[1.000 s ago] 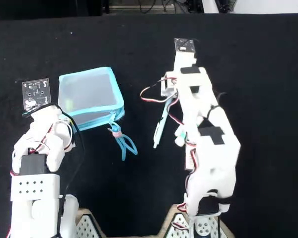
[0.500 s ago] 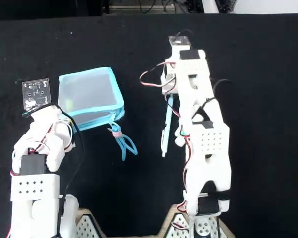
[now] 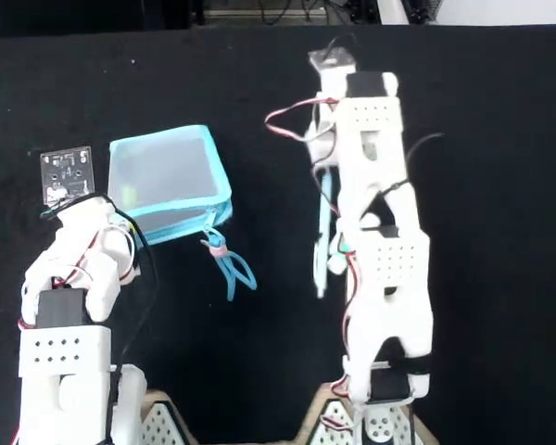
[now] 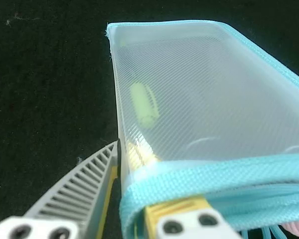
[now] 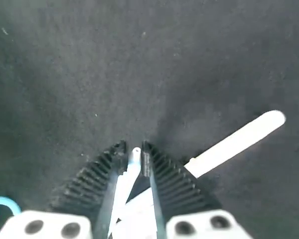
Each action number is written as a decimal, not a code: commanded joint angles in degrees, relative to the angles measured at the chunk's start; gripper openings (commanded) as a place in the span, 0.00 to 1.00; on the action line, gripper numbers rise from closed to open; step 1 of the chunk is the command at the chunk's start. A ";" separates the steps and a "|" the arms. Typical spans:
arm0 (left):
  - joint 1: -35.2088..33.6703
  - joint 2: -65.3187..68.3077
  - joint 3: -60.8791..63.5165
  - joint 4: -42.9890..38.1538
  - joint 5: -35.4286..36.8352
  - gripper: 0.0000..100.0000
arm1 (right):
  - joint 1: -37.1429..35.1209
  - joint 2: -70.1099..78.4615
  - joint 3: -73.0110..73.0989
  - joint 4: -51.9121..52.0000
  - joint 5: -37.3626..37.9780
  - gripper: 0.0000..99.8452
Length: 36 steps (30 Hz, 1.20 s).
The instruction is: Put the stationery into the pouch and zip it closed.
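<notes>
Pouch [image 3: 170,184] lies on table [image 3: 491,139] in front of left arm | left claw [image 4: 127,152] clamps pouch edge | right claw [image 5: 133,148], jaws narrow, grips pen [image 3: 321,264] well apart from pouch

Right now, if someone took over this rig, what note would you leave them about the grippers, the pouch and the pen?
Left gripper: shut on a corner of the pouch, which lies on the table.
Right gripper: shut on the pen, apart from the pouch, to its right in the high view.
Done: a yellow item is inside the pouch.
Left: bring the pen over, put it in, then zip the pouch closed, probably by its cord.
</notes>
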 commanded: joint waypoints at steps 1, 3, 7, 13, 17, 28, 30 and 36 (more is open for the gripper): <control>-0.40 0.00 -0.22 -0.70 -0.35 0.03 | -2.81 2.51 1.19 -1.93 0.09 0.01; -0.48 0.00 -0.22 -0.70 -0.44 0.03 | -3.16 4.62 1.10 -2.11 0.00 0.01; -0.48 0.00 -0.22 -0.62 -0.44 0.03 | -2.81 5.67 0.84 -0.35 0.00 0.08; -0.48 0.00 -0.22 -0.70 -0.53 0.03 | -2.73 5.41 0.92 2.90 0.35 0.09; -0.48 0.00 -0.22 -0.70 -0.62 0.03 | -2.73 5.76 1.01 3.08 0.00 0.09; -0.48 0.00 -0.22 -0.70 -0.62 0.03 | -2.73 5.41 1.01 3.34 -0.09 0.13; -0.48 0.00 -0.22 -0.70 -0.62 0.03 | -2.73 5.05 1.01 3.43 -0.09 0.13; -0.48 0.00 -0.22 -0.79 -0.62 0.03 | -2.81 -0.40 6.81 3.16 -0.62 0.13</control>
